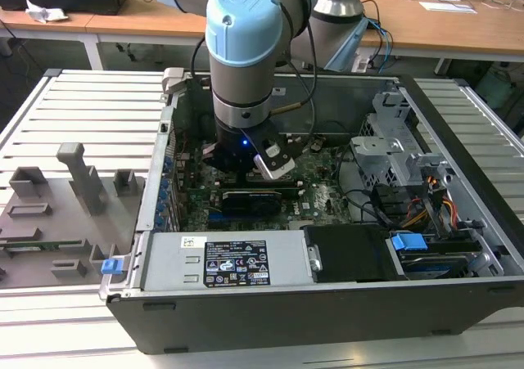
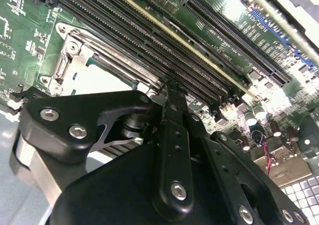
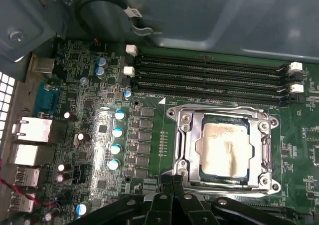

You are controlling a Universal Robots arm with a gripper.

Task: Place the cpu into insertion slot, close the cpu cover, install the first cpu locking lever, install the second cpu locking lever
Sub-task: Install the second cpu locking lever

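In the first wrist view the cpu (image 3: pixel 223 147) lies flat in the insertion slot (image 3: pixel 192 185), its dull silvery top showing through the window of the cpu cover (image 3: pixel 189 140). The cover is down over the chip's rim. My gripper (image 3: pixel 172 181) is shut, its fingertips together just beside the socket's edge, close above the board. In the second wrist view the black fingers (image 2: pixel 172 110) point toward the long slots, with the cpu cover (image 2: pixel 67 60) and the pale cpu (image 2: pixel 102 80) beside them. In the exterior view the arm's wrist (image 1: pixel 243 99) reaches down into the open computer case.
Long black memory slots (image 3: pixel 209 75) run beside the socket. A black cable (image 3: pixel 104 5) loops by the case wall. The case holds a power supply (image 1: pixel 237 258) in front and a metal drive cage (image 1: pixel 393 148) on the exterior view's right. A grey fixture (image 1: pixel 74 181) stands outside.
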